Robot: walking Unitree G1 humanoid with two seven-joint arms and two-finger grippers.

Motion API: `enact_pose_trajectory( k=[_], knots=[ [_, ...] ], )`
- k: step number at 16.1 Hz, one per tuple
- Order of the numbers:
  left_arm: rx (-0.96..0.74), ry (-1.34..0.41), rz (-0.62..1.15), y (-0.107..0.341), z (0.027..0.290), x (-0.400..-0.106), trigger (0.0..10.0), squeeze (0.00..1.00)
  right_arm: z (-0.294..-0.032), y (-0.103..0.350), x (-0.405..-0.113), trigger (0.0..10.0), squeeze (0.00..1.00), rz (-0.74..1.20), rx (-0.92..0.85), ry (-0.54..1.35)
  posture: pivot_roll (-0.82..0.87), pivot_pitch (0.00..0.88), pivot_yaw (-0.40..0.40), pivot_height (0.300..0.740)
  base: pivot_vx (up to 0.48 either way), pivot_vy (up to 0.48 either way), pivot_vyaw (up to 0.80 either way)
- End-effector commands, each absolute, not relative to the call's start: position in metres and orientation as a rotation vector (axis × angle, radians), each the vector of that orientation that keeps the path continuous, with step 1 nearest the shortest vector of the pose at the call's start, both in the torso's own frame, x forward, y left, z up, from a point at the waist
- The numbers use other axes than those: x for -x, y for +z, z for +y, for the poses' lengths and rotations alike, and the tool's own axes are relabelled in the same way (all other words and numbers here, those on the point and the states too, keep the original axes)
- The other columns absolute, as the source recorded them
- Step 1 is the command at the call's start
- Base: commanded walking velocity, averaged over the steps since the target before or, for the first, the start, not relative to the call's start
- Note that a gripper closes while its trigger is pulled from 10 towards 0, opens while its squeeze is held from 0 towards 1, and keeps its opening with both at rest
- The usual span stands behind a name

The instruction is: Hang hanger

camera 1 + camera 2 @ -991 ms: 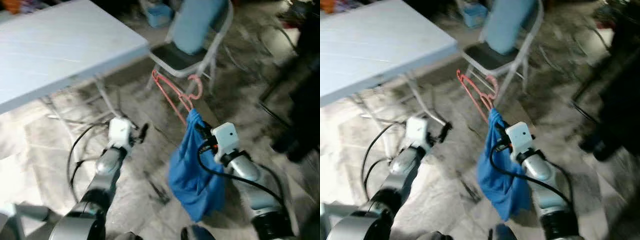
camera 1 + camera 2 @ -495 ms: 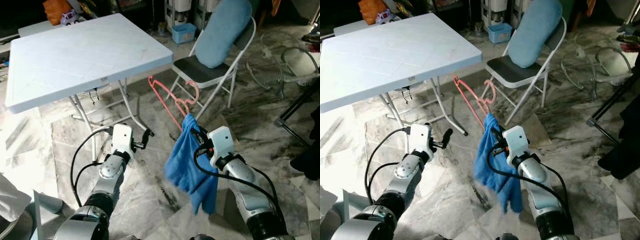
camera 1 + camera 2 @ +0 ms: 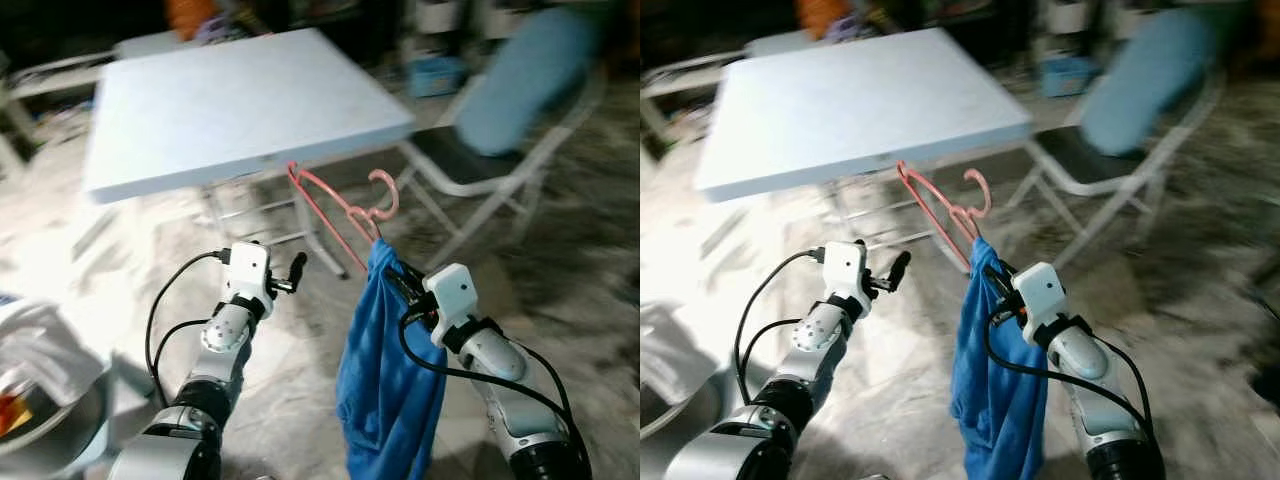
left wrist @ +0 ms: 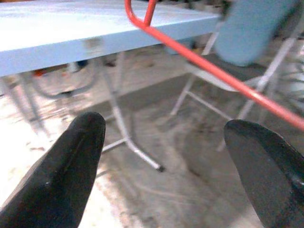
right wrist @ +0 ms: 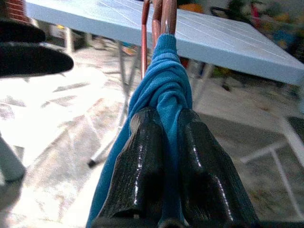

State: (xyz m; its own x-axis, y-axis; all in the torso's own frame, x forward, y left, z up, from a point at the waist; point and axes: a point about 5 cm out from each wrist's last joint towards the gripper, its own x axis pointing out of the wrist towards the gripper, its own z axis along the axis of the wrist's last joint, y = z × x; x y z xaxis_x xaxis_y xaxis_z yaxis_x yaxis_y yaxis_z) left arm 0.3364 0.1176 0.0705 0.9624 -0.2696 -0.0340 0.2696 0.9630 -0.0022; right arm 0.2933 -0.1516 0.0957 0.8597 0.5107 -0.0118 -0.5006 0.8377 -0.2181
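My right gripper [image 5: 161, 156] has its two black fingers [image 5: 140, 166] pressed together on the bunched neck of a blue garment [image 3: 385, 390], which hangs on a pink-red hanger [image 3: 335, 205]; in the right wrist view the cloth is squeezed between the fingers and the hanger's wires rise out of its top. In the head views I see this gripper [image 3: 400, 285] held in front of me, to my right, with the garment drooping below it toward the floor and the hanger projecting up and away from the fingertips, its hook [image 3: 385, 190] curling at the far end and its long shoulder bar slanting toward the table edge. My left gripper [image 4: 161, 156] has its fingers [image 4: 71, 156] spread wide with nothing between them; in the left wrist view the red bar of the hanger [image 4: 213, 71] crosses diagonally beyond them, apart from both tips. In the head view that gripper [image 3: 292, 272] is raised to my left, near the hanger's lower bar but apart from it. Beyond both grippers stands a light blue folding table [image 3: 240, 110] on thin metal legs, and to its right a folding chair [image 3: 480, 160] with a blue cushion [image 3: 525, 80] leaning on its back. The floor [image 3: 600, 300] is grey marbled stone; the head views are somewhat blurred.
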Motion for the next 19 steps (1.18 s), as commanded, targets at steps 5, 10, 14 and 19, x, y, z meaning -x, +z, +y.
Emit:
enact_pose_trajectory(
  k=[5,10,14,19],
  knots=[
    [-0.004,-0.278,0.030,0.069,0.120,-0.334,10.0,0.00,-0.156,0.105,-0.291,10.0,0.00,-0.076,0.218,0.531,-0.16,0.088,0.092,0.740,0.311,0.000,0.00],
    [-0.161,-0.373,-0.045,0.071,0.108,-0.323,10.0,0.00,-0.185,0.103,-0.280,10.0,0.00,-0.007,0.434,0.593,-0.16,0.141,0.077,0.740,0.000,0.000,0.00],
    [-0.280,-0.516,-0.084,0.072,0.113,-0.318,10.0,0.00,-0.217,0.111,-0.273,10.0,0.00,0.077,0.679,0.699,-0.17,0.168,0.075,0.740,0.000,0.000,0.00],
    [-0.356,-0.717,-0.089,0.081,0.123,-0.320,10.0,0.00,-0.228,0.122,-0.268,10.0,0.00,0.106,0.784,0.835,-0.16,0.178,0.083,0.740,0.000,0.000,0.00]
  ],
)
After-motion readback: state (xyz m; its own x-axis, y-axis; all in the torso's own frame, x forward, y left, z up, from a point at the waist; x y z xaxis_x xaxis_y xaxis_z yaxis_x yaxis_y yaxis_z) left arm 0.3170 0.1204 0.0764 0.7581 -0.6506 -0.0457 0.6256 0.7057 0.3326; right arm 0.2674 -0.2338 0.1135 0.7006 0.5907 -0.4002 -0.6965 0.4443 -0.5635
